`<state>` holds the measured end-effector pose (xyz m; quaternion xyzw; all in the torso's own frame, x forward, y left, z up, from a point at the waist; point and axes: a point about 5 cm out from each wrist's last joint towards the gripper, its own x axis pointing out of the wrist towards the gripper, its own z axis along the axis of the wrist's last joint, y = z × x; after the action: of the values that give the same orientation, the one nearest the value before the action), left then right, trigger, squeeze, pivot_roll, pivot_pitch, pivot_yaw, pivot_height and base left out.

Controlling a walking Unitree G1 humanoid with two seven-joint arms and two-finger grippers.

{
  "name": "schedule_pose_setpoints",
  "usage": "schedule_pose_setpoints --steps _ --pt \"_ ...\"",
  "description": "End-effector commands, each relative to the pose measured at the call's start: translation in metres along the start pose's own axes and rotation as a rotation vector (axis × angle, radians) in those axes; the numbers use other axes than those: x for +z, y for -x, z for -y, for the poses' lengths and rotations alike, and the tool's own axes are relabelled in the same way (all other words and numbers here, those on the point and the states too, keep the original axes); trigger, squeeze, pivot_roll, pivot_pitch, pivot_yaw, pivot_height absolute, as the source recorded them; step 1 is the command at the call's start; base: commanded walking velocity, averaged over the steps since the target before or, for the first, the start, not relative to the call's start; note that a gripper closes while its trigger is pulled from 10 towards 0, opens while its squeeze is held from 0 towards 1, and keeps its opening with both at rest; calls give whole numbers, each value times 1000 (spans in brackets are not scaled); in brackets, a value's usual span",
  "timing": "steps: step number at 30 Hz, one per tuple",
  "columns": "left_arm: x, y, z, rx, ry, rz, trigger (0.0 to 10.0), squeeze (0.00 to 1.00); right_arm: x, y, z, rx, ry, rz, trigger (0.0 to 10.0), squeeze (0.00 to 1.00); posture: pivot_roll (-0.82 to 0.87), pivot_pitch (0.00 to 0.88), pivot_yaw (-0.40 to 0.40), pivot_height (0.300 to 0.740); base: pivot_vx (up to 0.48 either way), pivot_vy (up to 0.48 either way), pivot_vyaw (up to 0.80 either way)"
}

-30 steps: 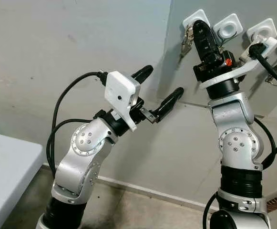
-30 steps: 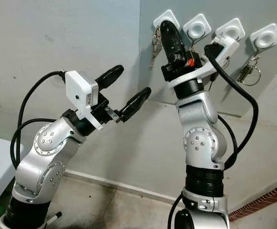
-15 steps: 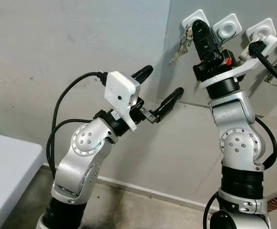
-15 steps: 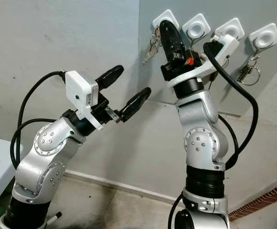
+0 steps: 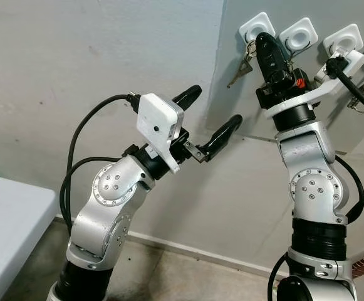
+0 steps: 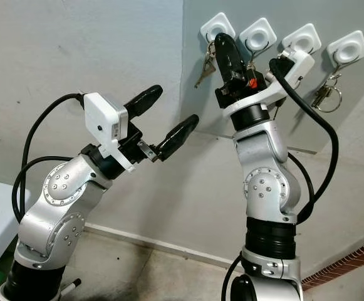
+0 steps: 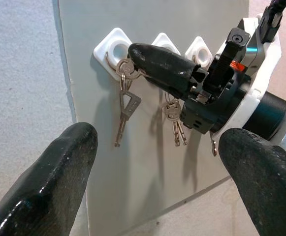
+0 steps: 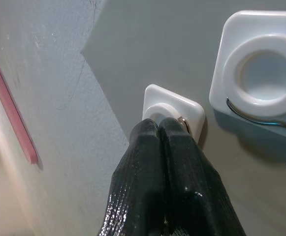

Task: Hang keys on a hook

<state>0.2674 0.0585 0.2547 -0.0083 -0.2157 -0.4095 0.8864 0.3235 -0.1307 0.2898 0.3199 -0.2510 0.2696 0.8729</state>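
A bunch of keys (image 5: 239, 64) dangles on its ring (image 7: 124, 70) at the leftmost white hook (image 5: 254, 25) of a grey wall panel. My right gripper (image 5: 263, 39) reaches up to that hook. Its fingers (image 8: 160, 147) are pressed shut, and the ring shows at their tip, against the hook's round face (image 8: 174, 109). My left gripper (image 5: 214, 105) is open in mid air, below and left of the panel, holding nothing. From the left wrist view I see the right gripper (image 7: 135, 51) with the keys (image 7: 124, 110) hanging under its tip.
Further white hooks (image 6: 259, 32) run to the right along the panel (image 6: 357, 125). A second key bunch (image 7: 174, 120) hangs under the neighbouring hook, and another (image 6: 326, 94) at the far right. A white table (image 5: 6, 219) stands at lower left. Bare floor lies below.
My right gripper has drawn slightly down and right from the leftmost hook. The keys swung out to the left and hang a little lower. The left arm stayed put.
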Motion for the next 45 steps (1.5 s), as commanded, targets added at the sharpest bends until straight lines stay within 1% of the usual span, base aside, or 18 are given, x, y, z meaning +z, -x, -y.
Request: schedule_pose_setpoints --steps 1,9,15,21,22,25,26,28,31,32,35,36,37,38,39,40,41,45 --pt "5 2 1 -2 -6 10 10000 0 4 0 3 -9 5 10 10000 0 9 58 -12 740 0 0 0" --pt "4 1 2 -5 0 7 10000 0 11 13 10 -6 20 66 10000 0 1 64 -6 740 0 0 0" --pt "4 2 2 -9 3 5 10000 0 13 21 12 -18 20 79 10000 0 -6 67 1 740 0 0 0" --pt "5 1 2 -15 4 4 10000 0 6 29 18 -59 3 49 10000 0 -8 70 5 740 0 0 0" --pt "5 1 2 -17 4 4 10000 0 0 32 19 -70 -4 18 10000 0 -7 70 6 740 0 0 0" --pt "5 1 2 -17 4 3 10000 0 -3 33 19 -69 -1 4 10000 0 -7 72 6 740 0 0 0" --pt "5 1 2 -16 4 3 10000 0 -10 35 20 -69 4 -31 10000 0 -4 73 5 740 0 0 0" --pt "5 1 2 -16 4 2 10000 0 -12 36 20 -68 7 -42 10000 0 -4 73 5 740 0 0 0" --pt "5 1 2 -12 4 1 10000 0 -19 38 17 -36 15 -68 10000 0 -2 72 4 740 0 0 0" --pt "5 2 1 -11 5 1 10000 0 -20 36 15 -14 13 -70 10000 1000 -5 74 9 740 0 0 0" --pt "4 1 2 -10 7 0 10000 0 -19 32 7 50 4 -64 10000 1000 -6 74 8 740 0 0 0" --pt "4 1 2 -12 7 0 10000 0 -19 30 6 55 16 -69 10000 1000 -6 74 8 740 0 0 0" --pt "4 1 3 -13 8 0 10000 0 -20 29 5 58 61 -82 10000 1000 -5 74 6 740 0 0 0" --pt "4 1 3 -13 8 0 10000 0 -20 29 5 58 61 -82 10000 1000 -5 74 6 740 0 0 0" --pt "1 2 2 -6 17 -10 10000 0 -28 31 4 72 96 -132 10000 1000 -4 72 5 740 0 0 0" --pt "0 3 2 -3 19 -17 10000 0 -31 33 4 79 97 -145 10000 522 -4 72 3 740 0 0 0" --pt "-1 3 2 -1 18 -22 10000 0 -33 34 3 82 94 -150 10000 8 -4 72 2 740 0 0 0" --pt "-11 8 1 21 33 -50 10000 0 -49 47 1 94 115 -217 10000 0 -6 72 0 740 0 0 0"
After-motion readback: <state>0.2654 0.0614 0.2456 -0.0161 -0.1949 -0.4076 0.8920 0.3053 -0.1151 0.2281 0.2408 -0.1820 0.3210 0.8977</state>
